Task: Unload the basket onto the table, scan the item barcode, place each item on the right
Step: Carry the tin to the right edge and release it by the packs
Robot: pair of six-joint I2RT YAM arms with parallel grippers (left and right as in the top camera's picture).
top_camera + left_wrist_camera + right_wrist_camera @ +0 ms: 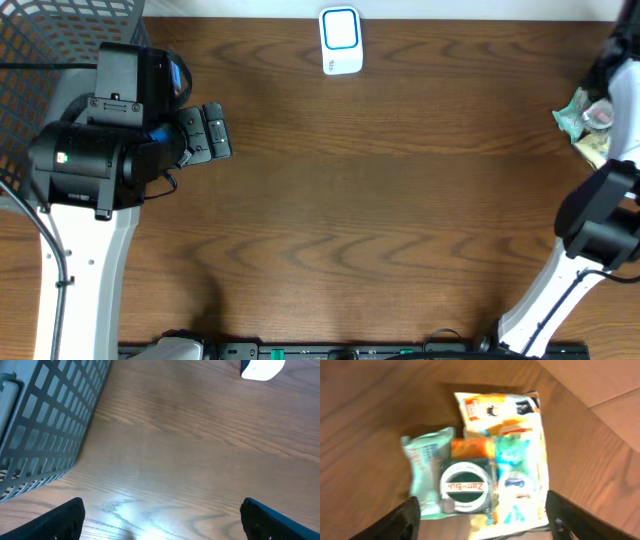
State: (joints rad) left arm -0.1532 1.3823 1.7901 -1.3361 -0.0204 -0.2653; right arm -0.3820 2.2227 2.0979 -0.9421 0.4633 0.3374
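The right hand (pixel 481 504) hangs open over a small heap of snack packets (pixel 585 120) at the far right edge of the brown wooden surface (pixel 400 200), its 2 fingers (pixel 395 521) spread to either side of the heap and closed on nothing. Centred between them, on top, sits a dark green tub with a round white-ringed label (pixel 465 487); it looks like the item lined up for the pick, though the blur leaves that uncertain. A pale green wrapped packet (pixel 422 467) lies against the tub's left side, and a yellow and white printed pouch (pixel 507 410) lies under and behind it. The wide spread suits the tub's breadth, so the fingers could drop past its sides. The white barcode scanner with a blue-edged face (pixel 340 40) stands at the middle of the far edge, well apart from the heap, so any item must be carried across to it. The left hand (pixel 162 512) is also wide open and empty, parked high beside the grey mesh basket (pixel 50 425), probably kept clear of that route
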